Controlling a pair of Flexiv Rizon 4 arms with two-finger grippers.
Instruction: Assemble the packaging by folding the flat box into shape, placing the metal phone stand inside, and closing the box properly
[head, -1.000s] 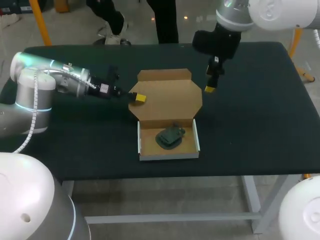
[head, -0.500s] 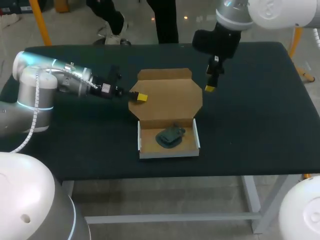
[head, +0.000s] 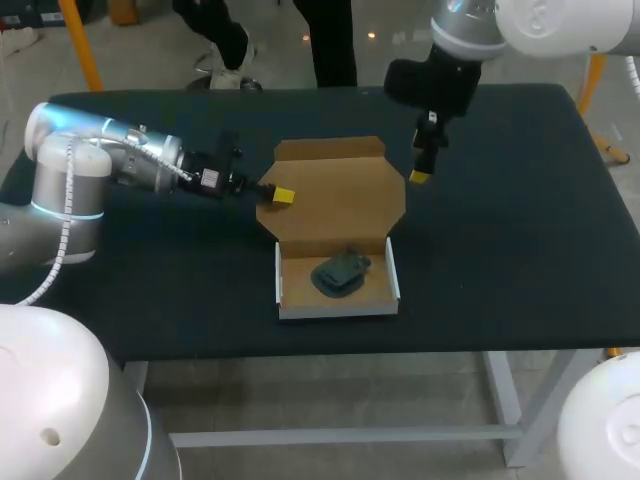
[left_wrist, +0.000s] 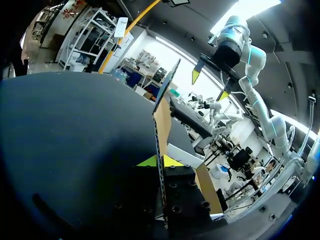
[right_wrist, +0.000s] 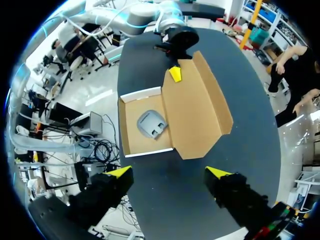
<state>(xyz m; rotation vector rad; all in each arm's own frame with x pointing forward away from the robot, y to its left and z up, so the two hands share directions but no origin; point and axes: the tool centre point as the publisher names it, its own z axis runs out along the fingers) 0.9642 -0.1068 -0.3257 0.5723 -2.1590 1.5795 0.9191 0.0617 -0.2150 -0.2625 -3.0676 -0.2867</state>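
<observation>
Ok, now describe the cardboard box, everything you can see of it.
The box is brown cardboard, its shallow tray white on the outside, standing open on the table. The dark phone stand lies inside the tray. The wide lid, hinged at the tray's far wall, is folded back with a tuck flap along its far edge. The left gripper is shut on the lid's left edge.

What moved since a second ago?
Almost nothing. The left gripper, shut on the edge of the lid, crept a tiny bit to the right. The right gripper stayed open near the lid's corner, and the phone stand stayed in the box.
</observation>
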